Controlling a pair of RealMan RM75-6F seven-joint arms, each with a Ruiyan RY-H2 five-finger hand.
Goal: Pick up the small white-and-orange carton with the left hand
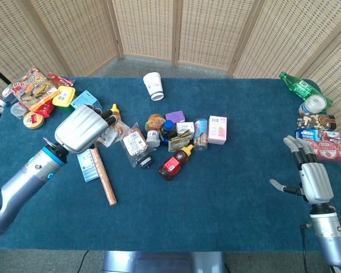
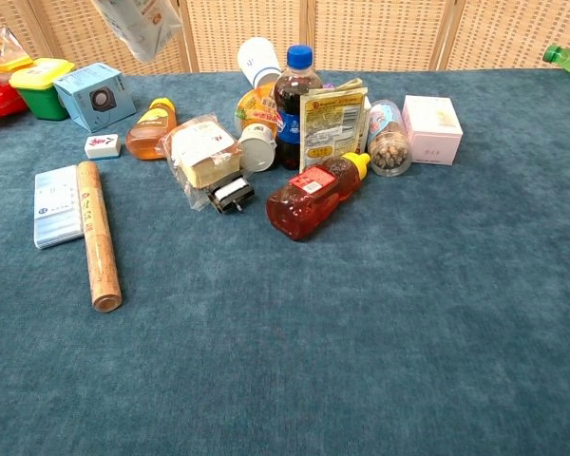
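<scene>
My left hand grips the small white-and-orange carton, lifted well above the blue table at the left side of the clutter. In the head view the hand's back covers most of the carton, of which only a pale corner shows past the fingers. In the chest view just the carton's lower end hangs into the top edge, and the hand itself is out of that frame. My right hand hovers at the right edge of the table, fingers spread, holding nothing.
Below the lifted carton lie a cork-brown cylinder, a flat pale-blue packet and a honey bottle. A central pile holds a dark cola bottle, a red syrup bottle and a pink box. Snacks crowd the left and right edges.
</scene>
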